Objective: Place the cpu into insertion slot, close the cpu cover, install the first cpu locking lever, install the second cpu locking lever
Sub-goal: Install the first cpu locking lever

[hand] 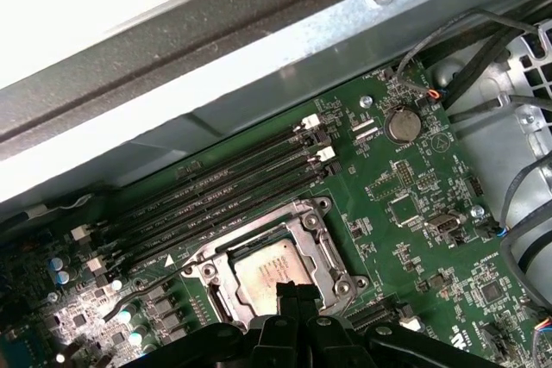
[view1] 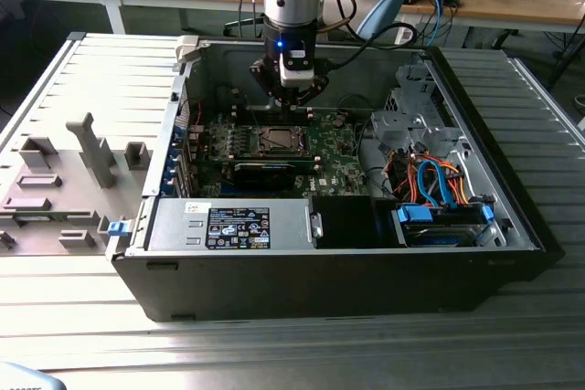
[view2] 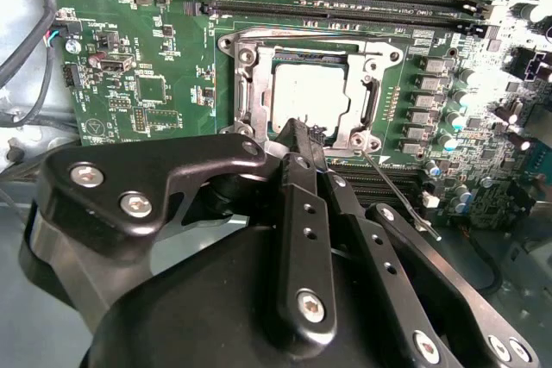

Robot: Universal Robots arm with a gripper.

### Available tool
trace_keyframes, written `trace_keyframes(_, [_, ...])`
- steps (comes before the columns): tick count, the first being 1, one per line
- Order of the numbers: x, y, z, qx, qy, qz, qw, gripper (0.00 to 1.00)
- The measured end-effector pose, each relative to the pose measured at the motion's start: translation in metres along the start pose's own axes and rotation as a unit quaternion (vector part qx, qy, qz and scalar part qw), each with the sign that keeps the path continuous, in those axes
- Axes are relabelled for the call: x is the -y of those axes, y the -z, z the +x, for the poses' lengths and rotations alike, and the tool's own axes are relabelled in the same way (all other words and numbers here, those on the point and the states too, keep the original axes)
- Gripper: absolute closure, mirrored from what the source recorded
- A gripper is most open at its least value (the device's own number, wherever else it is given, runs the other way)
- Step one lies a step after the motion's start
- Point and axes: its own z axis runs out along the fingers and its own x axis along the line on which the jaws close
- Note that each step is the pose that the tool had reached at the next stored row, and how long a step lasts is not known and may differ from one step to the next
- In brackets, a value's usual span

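Black tool [view2: 302,140], fingers together and gripping nothing, hovers directly above the square silver-grey cpu [view2: 309,92] seated under the silver metal cpu cover [view2: 250,84].

I count one cpu [view2: 309,95] under one cpu cover [view2: 250,84], eight long memory slots [hand: 226,187], one coin battery [hand: 402,123], one gripper [view2: 297,131]

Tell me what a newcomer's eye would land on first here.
First the black gripper, fingers closed together, poised right over the cpu, which sits in the insertion slot with the cpu cover down around it. In the exterior view, the open computer case lies on the table, green motherboard inside.
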Motion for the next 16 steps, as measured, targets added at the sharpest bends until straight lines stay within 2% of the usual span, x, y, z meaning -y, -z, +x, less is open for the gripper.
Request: trace_keyframes(16, [0.0, 0.0, 0.0, 0.0, 0.009, -0.0004, 0.99996, 0.89])
